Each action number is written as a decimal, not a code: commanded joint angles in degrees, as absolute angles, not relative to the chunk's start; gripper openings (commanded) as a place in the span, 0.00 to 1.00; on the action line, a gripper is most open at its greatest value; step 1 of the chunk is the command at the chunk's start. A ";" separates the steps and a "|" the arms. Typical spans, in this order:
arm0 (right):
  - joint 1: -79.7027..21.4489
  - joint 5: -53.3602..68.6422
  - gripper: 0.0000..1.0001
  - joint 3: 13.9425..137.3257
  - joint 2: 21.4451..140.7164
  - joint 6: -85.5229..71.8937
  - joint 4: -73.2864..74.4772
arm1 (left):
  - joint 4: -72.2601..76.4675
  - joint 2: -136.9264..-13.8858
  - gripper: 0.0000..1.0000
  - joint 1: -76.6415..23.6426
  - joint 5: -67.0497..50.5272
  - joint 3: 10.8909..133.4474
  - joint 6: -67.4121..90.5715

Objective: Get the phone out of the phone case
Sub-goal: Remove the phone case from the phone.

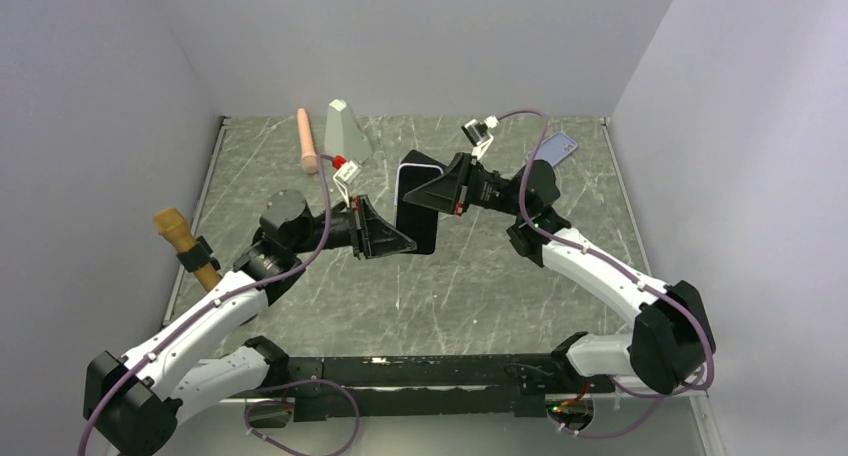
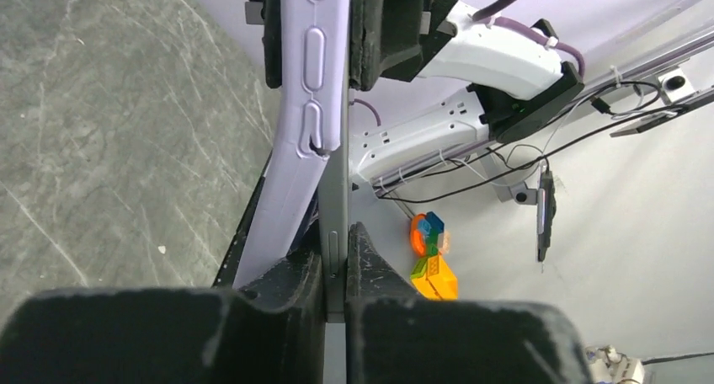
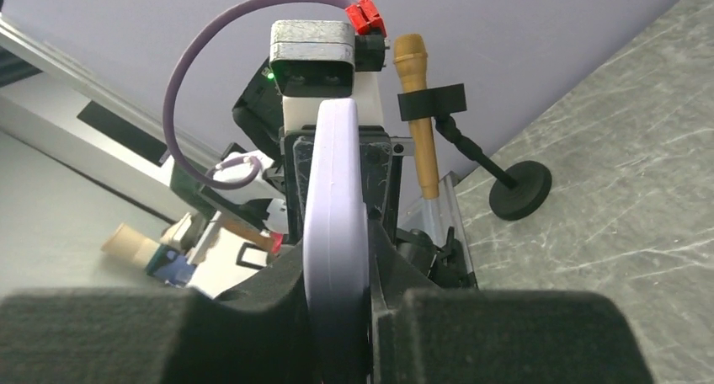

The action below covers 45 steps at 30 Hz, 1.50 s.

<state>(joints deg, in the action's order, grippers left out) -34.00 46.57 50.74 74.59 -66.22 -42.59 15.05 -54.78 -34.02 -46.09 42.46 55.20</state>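
The phone (image 1: 420, 214) hangs in mid-air over the table's middle, held between both arms. My left gripper (image 1: 404, 243) is shut on the phone's near end. In the left wrist view the grey phone edge (image 2: 334, 182) sits clamped between that gripper's (image 2: 335, 237) black fingers. The lilac phone case (image 2: 296, 140) bends away to the left of it there. My right gripper (image 1: 428, 190) is shut on the far end. In the right wrist view the case's lilac edge (image 3: 335, 207) fills the gap of that gripper (image 3: 338, 253).
A lilac flat object (image 1: 560, 148) lies at the back right. At the back left stand a grey wedge (image 1: 345, 131) and a pink cylinder (image 1: 307, 139). A tan microphone on a stand (image 1: 185, 241) is at the left edge. Walls close in on three sides.
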 commanded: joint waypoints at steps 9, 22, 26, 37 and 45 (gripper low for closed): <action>-33.69 35.44 0.79 38.97 62.61 -66.39 -39.70 | 13.44 -48.73 0.00 -35.04 -26.65 45.70 60.55; -34.25 37.39 0.53 34.19 60.07 -62.74 -42.37 | 14.38 -46.69 0.00 -33.33 -29.34 44.67 66.00; -34.72 38.09 0.38 33.98 61.92 -64.21 -45.18 | 14.85 -46.36 0.00 -33.20 -29.57 44.16 66.06; -36.21 37.97 0.32 34.46 63.49 -64.28 -46.70 | 17.12 -47.54 0.00 -33.11 -31.17 43.73 66.97; -37.17 39.28 0.29 36.50 69.17 -67.22 -54.43 | 24.87 -50.86 0.00 -33.23 -37.53 42.62 70.75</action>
